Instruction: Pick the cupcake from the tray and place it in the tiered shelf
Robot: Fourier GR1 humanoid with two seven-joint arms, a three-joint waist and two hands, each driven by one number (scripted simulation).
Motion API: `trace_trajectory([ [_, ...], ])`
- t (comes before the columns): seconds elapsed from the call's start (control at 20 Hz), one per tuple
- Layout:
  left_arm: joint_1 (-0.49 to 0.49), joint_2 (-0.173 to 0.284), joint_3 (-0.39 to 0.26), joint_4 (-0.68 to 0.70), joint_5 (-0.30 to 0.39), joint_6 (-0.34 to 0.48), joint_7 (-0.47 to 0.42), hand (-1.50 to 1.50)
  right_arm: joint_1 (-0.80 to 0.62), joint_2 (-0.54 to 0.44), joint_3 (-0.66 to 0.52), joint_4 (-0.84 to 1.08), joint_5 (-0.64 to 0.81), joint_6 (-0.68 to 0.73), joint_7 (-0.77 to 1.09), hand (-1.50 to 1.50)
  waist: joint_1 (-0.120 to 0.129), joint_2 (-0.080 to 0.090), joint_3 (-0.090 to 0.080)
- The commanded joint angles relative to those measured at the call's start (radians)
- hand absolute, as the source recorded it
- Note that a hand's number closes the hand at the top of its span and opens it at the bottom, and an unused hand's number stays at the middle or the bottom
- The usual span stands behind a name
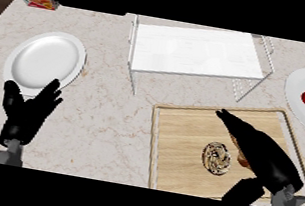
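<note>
Pale marble-look counter [108, 118] — dark wood floor at far corners.
Right hand [263, 154] over light wooden tray [177, 150], fingers straight beside brown swirl-topped cupcake [217, 158], gripping nothing — left hand [28, 112] open, resting.

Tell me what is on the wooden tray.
On the tray sits the cupcake. The right hand lies over its right side, hiding whatever is beneath it.

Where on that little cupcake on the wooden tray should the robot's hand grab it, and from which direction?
Probably round its sides, coming down from above. The cupcake stands upright on the wooden tray with its swirled top facing up, and the right hand is right beside it on the right, so thumb and fingers can close across it.
</note>
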Motion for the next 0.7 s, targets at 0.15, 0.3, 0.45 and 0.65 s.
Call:
trace_trajectory([
  [0.15, 0.055, -0.003, 0.013, -0.062, -0.015, -0.032, 0.035, 0.00, 0.024, 0.072, 0.017, 0.028, 0.142, -0.001, -0.008, -1.50, 0.002, 0.002, -0.003],
  [0.3, 0.012, -0.004, 0.039, -0.028, -0.011, -0.049, 0.047, 0.00, 0.016, 0.071, -0.022, 0.094, 0.195, -0.025, -0.098, -1.50, 0.000, 0.003, -0.003],
  [0.45, -0.066, 0.002, 0.072, 0.057, -0.001, -0.065, 0.041, 0.00, 0.053, 0.081, 0.018, 0.129, 0.275, -0.073, -0.124, -1.50, -0.003, 0.003, -0.003],
  [0.65, -0.041, -0.033, 0.041, -0.038, -0.035, -0.027, 0.100, 0.00, 0.047, 0.137, 0.009, 0.085, 0.293, -0.051, -0.097, -1.50, -0.002, 0.002, -0.003],
])
